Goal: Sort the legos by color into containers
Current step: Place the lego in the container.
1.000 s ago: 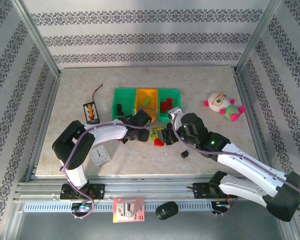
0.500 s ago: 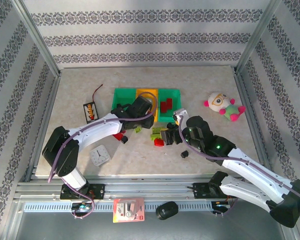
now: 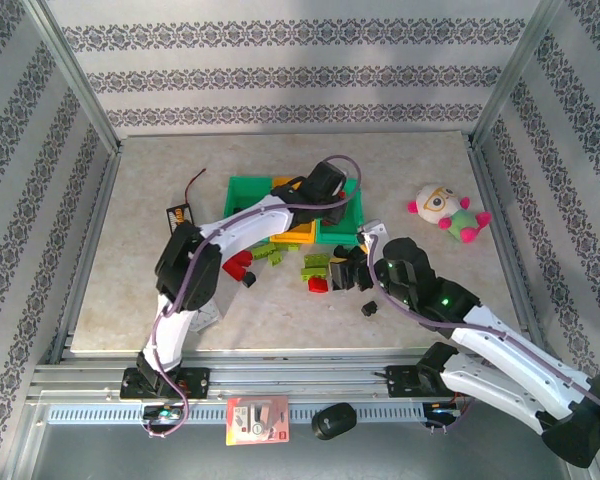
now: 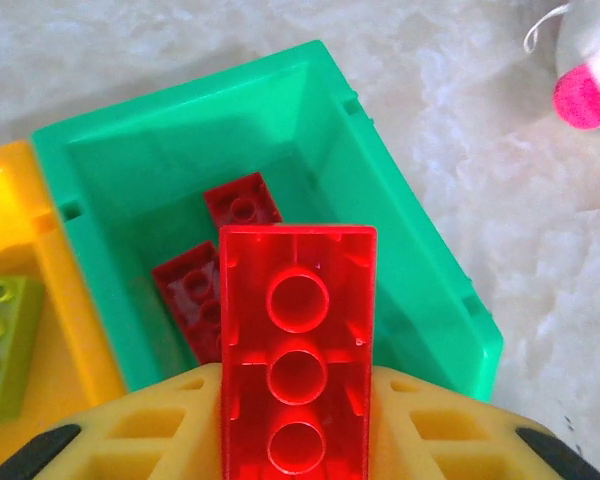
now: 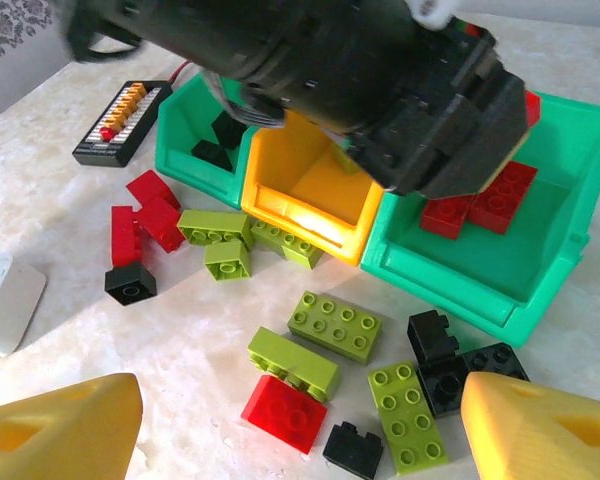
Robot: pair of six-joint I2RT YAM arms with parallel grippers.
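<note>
Top external: left gripper [image 3: 330, 203] at upper centre, over the rightmost teal-green plastic bin [image 3: 342, 236], probably to drop its load there; its grip cannot be read here. The right gripper [image 3: 352, 270] at centre hangs above loose lime, red and black bricks [image 3: 318, 266]; its fingers are obscured.

Left wrist: left gripper clamped on a red rectangular brick [image 4: 298, 350], poised above the bin's red bricks [image 4: 242, 200], a colour match. The brick's lower end is cut off.

Right wrist: yellow fingers [image 5: 60, 430] spread wide and empty over the scatter, likely choosing. The left arm's black housing [image 5: 310, 60] hides the bins' far rims.

Three bins in a row: teal bin [image 5: 175, 130] w/ black legos, orange bin [image 5: 310, 190] w/ lime, 2nd teal bin [image 5: 460, 280] w/ red. Red brick [image 4: 298, 350] is over 2nd teal. Loose legos [image 5: 335, 325] lie in front.
</note>
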